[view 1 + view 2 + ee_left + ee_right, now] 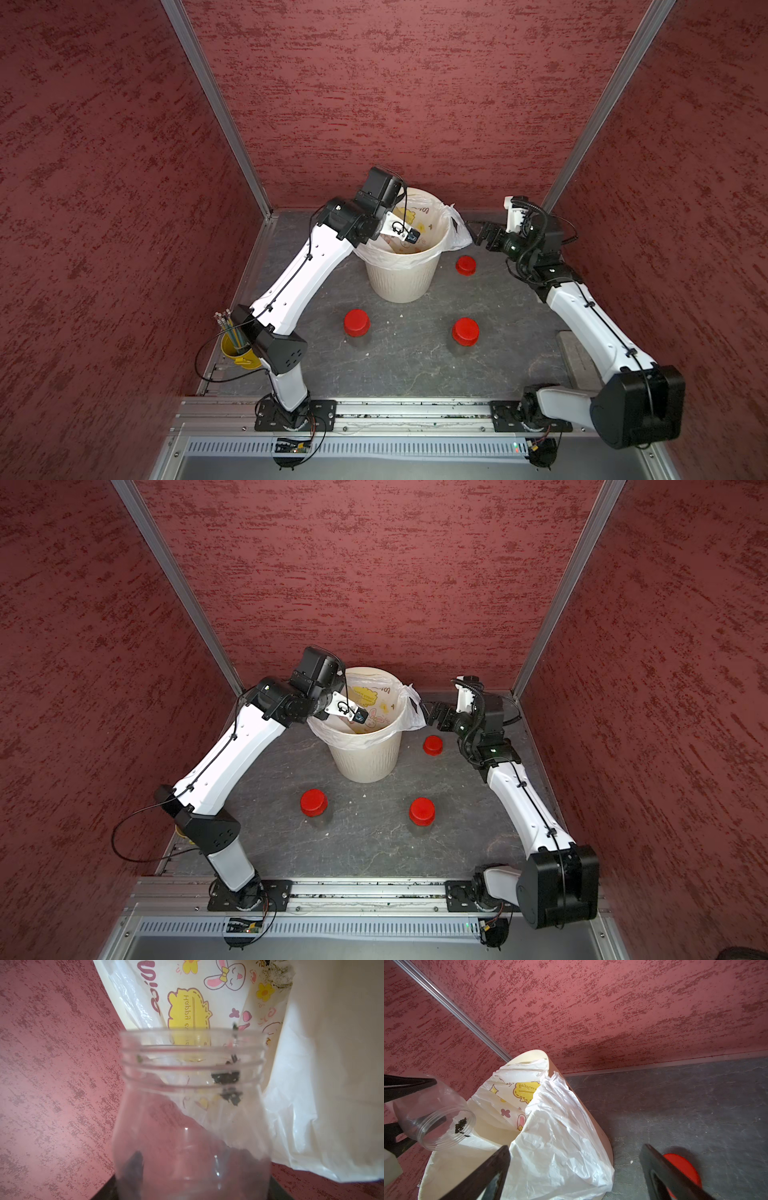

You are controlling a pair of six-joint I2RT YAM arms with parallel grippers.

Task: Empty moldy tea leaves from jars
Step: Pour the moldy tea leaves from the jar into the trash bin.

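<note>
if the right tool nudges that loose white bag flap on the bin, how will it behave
Probably floppy: the bag flap is thin and crumpled, draping over the bin rim. Likely very light, so it should fold aside rather than resist.

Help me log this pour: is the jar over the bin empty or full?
Nearly empty: the uncapped jar, tipped over the bin, shows clear walls and only a few tea leaves near its mouth.

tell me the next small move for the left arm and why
Probably a short shake, or a steeper tilt. The jar, uncapped and tipped with its mouth over the bin, looks nearly empty, but a clump of leaves clings inside near its mouth.
</note>
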